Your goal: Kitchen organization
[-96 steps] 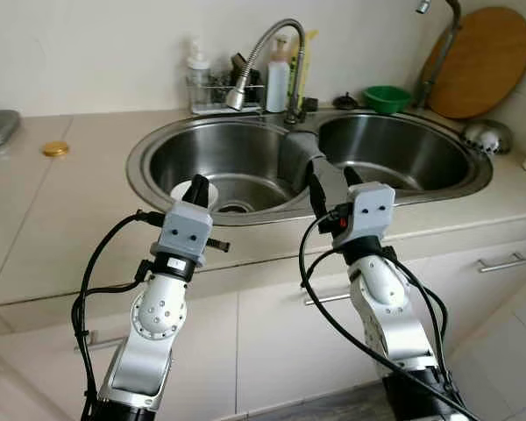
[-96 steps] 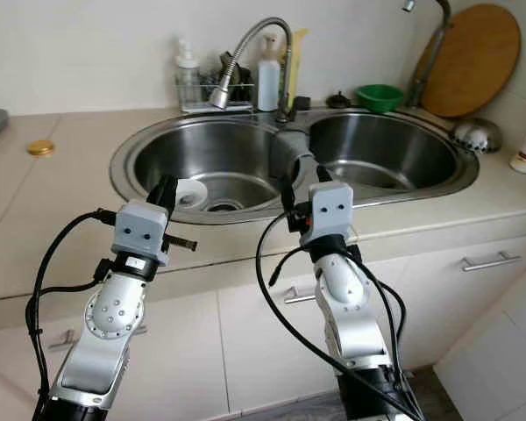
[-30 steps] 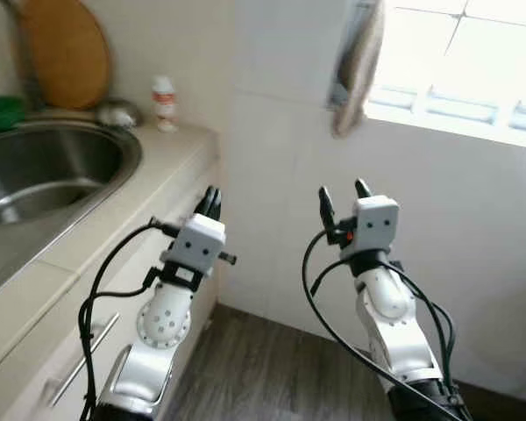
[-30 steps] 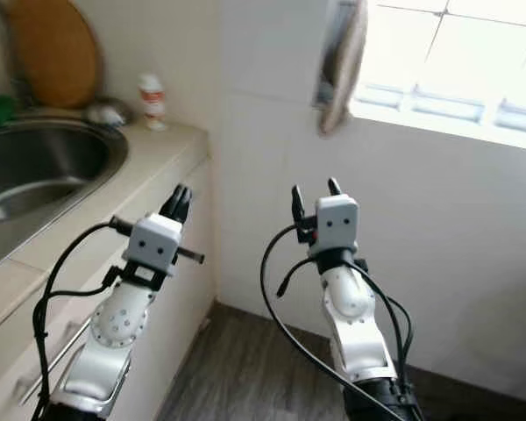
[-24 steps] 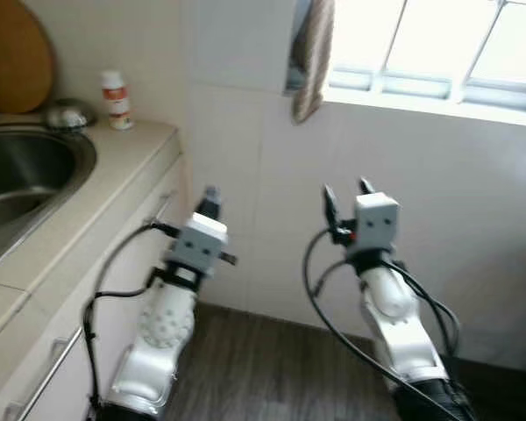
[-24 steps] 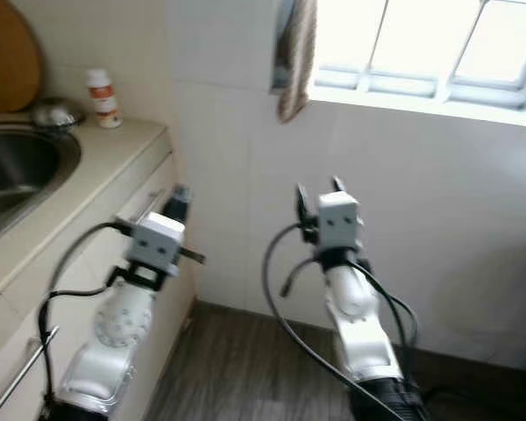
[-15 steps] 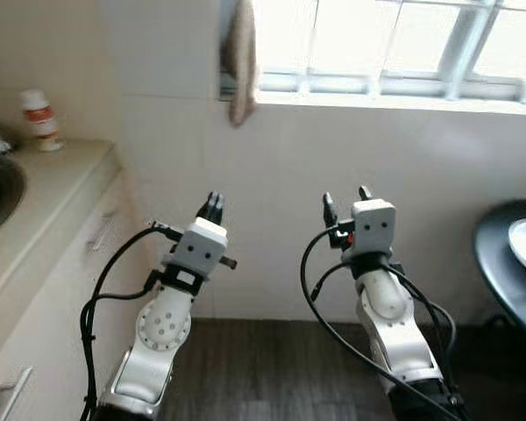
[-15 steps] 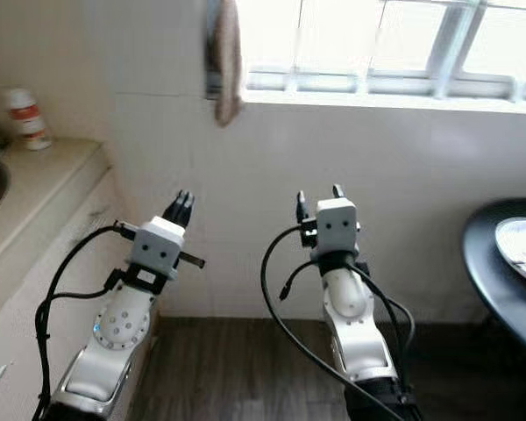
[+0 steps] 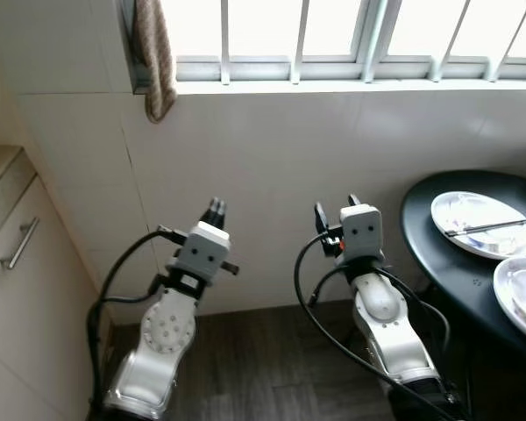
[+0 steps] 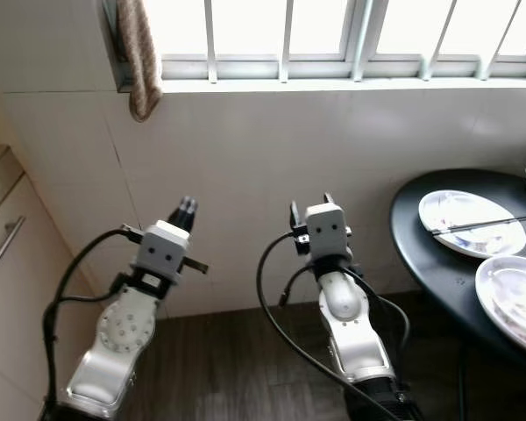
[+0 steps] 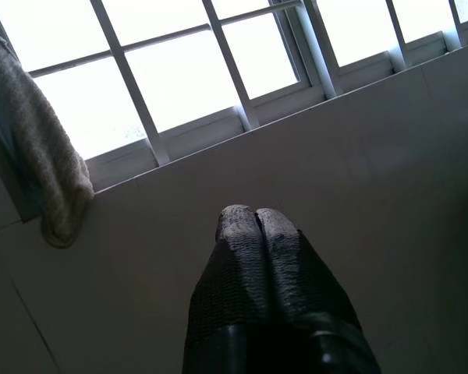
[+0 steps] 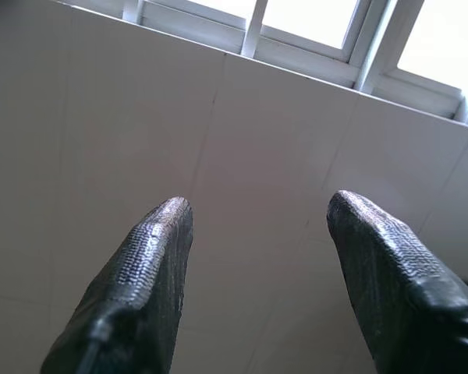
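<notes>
Step in hand, judged: approach table (image 9: 438,254) for plate pickup.
- Left gripper (image 9: 215,207): fingers pressed together, empty, left of table.
- Right gripper (image 9: 335,210): fingers spread, empty, just left of table.
- Plates (image 9: 482,224) on table; chopsticks (image 9: 495,226) lie across far plate.
- Advice: square up to table before reaching; secure chopsticks first.

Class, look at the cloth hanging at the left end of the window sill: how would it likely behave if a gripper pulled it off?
The cloth hangs in a limp, narrow drape, so it is probably floppy and would sag around the fingers. It looks thin, so likely light. Its surface seems rough and woven, so it should grip well, though it might snag on the window frame.
</notes>
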Motion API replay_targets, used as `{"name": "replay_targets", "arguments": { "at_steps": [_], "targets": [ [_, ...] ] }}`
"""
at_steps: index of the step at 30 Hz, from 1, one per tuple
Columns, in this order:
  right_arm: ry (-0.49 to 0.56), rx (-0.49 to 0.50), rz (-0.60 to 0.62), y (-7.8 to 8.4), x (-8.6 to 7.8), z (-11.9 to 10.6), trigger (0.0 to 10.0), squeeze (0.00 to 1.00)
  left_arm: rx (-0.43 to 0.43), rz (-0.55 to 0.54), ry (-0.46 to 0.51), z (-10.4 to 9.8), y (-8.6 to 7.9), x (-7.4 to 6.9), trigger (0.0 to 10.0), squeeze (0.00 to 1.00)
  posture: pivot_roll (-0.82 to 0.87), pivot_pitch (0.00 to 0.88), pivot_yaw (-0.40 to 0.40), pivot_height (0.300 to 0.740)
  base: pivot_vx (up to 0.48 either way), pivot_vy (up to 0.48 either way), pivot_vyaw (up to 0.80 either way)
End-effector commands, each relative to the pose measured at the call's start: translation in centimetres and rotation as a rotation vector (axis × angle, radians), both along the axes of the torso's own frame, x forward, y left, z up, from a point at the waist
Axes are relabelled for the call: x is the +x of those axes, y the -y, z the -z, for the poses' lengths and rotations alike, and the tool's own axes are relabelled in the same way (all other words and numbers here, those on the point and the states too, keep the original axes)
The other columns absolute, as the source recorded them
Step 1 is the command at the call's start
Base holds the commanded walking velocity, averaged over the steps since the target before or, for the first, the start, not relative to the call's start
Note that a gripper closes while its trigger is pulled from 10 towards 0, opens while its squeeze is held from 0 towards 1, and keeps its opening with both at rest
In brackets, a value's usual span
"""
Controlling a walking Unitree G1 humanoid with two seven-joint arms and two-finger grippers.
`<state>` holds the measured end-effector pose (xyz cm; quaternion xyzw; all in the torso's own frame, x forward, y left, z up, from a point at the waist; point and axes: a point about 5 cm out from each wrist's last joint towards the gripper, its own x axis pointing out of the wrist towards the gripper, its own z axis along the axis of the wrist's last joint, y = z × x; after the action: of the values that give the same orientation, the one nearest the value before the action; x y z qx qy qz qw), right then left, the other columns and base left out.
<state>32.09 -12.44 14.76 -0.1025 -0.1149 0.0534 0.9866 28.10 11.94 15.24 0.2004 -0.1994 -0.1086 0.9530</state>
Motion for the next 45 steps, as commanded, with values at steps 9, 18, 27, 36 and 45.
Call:
{"name": "replay_targets", "arguments": {
  "at_steps": [9, 18, 27, 36, 45],
  "targets": [
    [-0.102, -0.061, -0.016, -0.4, -0.1, 1.9, 10.0, 0.0, 0.037, -0.058, -0.106, 2.7, -1.3, -0.3, 10.0, 0.0, -0.05, 0.0, -0.021, 0.74, 0.0, -0.433, 0.0],
    [-0.105, -0.066, -0.008, -0.4, 0.0, 1.9, 10.0, 0.0, 0.028, -0.061, -0.118, 3.2, -1.5, -0.3, 10.0, 0.0, -0.05, 0.0, -0.022, 0.74, 0.0, -0.307, 0.0],
    [-0.086, -0.084, 0.032, 0.1, 0.2, 1.6, 10.0, 0.0, 0.021, -0.074, -0.133, 3.6, -1.8, -0.2, 10.0, 0.0, -0.05, 0.0, -0.022, 0.74, 0.0, 0.0, 0.0],
    [-0.097, -0.158, 0.057, 1.1, 0.4, 1.1, 10.0, 0.0, 0.014, -0.077, -0.152, 4.0, -1.7, -0.2, 10.0, 0.0, -0.06, 0.0, -0.027, 0.74, 0.0, 0.0, 0.0],
    [-0.245, -0.3, 0.358, 5.3, -0.3, 2.6, 10.0, 0.0, 0.014, -0.085, -0.174, 4.7, -1.8, -0.3, 10.0, 0.0, -0.07, 0.0, -0.038, 0.74, 0.0, 0.0, 0.0]
  ]
}}
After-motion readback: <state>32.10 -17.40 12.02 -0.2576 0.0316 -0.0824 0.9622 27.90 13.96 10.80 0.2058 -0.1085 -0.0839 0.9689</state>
